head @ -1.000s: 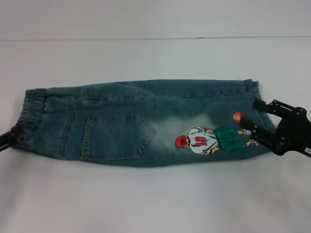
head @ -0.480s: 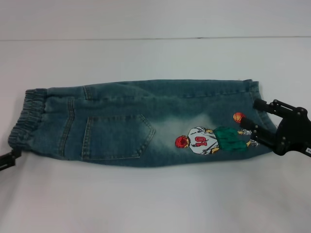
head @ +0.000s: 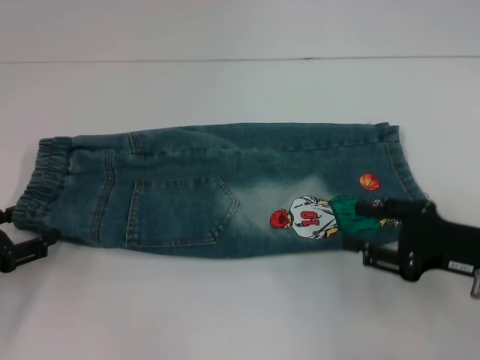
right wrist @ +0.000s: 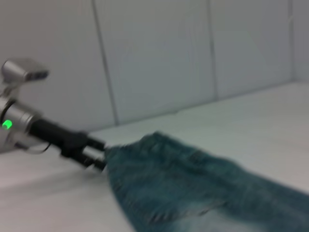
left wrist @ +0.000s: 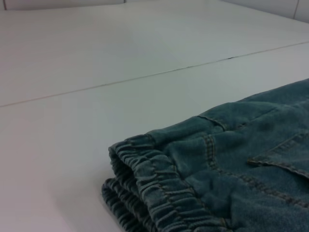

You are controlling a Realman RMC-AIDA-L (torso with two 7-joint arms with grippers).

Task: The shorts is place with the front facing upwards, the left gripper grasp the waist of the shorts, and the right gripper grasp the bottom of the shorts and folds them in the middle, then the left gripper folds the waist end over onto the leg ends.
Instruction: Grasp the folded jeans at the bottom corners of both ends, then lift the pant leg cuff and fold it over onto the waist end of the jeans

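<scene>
The shorts (head: pixel 210 187) lie folded lengthwise on the white table, back side up, showing the pocket (head: pixel 176 210) and the cartoon print (head: pixel 315 217). The elastic waist (head: pixel 43 180) is at the left and the leg ends (head: pixel 396 154) at the right. My left gripper (head: pixel 19 234) sits at the near corner of the waist, open, with its fingers apart beside the elastic. In the left wrist view the doubled waist (left wrist: pixel 154 188) is close up. In the right wrist view the left gripper (right wrist: pixel 94 153) touches the shorts (right wrist: pixel 193 188). My right gripper (head: pixel 373 232) stands open at the near right; one finger overlaps the print.
The white table (head: pixel 240 315) reaches all round the shorts, with a seam line (head: pixel 240 58) across the far side. A pale panelled wall (right wrist: pixel 159 58) stands behind the table in the right wrist view.
The right gripper has swung down and toward me, off the leg hems to the shorts' near edge. The left gripper dropped away from the waist, then edged back toward its corner.
</scene>
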